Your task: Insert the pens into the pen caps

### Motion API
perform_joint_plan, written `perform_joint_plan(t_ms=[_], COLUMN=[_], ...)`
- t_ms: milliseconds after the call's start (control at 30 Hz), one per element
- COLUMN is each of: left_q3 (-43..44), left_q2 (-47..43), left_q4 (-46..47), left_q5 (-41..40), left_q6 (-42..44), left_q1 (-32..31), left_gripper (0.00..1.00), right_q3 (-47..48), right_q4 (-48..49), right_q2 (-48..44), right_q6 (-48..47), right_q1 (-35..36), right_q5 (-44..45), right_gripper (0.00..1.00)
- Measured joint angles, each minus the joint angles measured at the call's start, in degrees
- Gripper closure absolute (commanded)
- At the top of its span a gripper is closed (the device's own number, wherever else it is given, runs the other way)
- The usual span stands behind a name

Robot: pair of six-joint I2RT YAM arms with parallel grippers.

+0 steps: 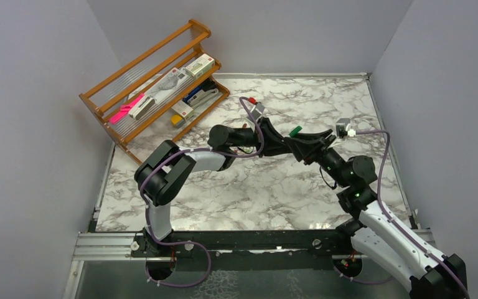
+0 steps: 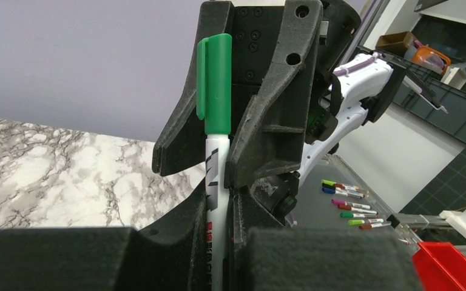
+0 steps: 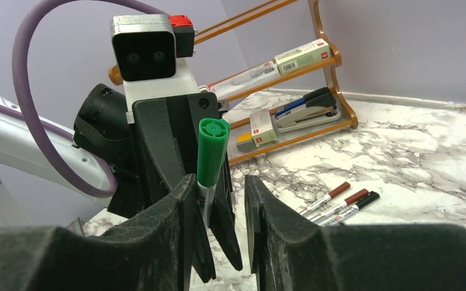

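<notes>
A white pen (image 2: 216,182) wearing a green pen cap (image 2: 217,85) stands upright above the table, and my left gripper (image 2: 218,254) is shut on its barrel. In the top view the green cap (image 1: 295,131) shows where the two arms meet. My right gripper (image 3: 219,182) is open. Its fingers (image 2: 273,109) flank the capped end without clamping it, and the cap (image 3: 211,151) sits close to the left finger. Three more pens (image 3: 334,203) lie side by side on the marble, two with red-brown caps on and one with a black cap.
A wooden rack (image 1: 155,87) at the back left holds a pink marker (image 1: 124,109), boxes, a stapler (image 3: 306,109) and a yellow block (image 1: 177,119). Grey walls enclose the marble table (image 1: 255,199). Beyond the table edge lie several coloured markers (image 2: 352,206) and a red bin (image 2: 455,267).
</notes>
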Motion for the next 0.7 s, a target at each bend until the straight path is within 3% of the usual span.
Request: perform_joint_plan(t_ms=[400, 700], left_q3=[0.15, 0.15], left_q2=[0.42, 0.74], left_q4=[-0.90, -3.19], left_q5=[0.24, -1.36], left_q6=[0.02, 0.07], left_q1=[0.09, 0.26], left_gripper=[1.00, 1.00], right_q3=[3.50, 6.21], right_q4=[-9.35, -11.04], right_q2=[0.20, 4.83], right_q6=[0.76, 5.11], right_q1=[-0.90, -7.67], right_q5=[1.01, -8.52], right_gripper=[0.67, 0.58])
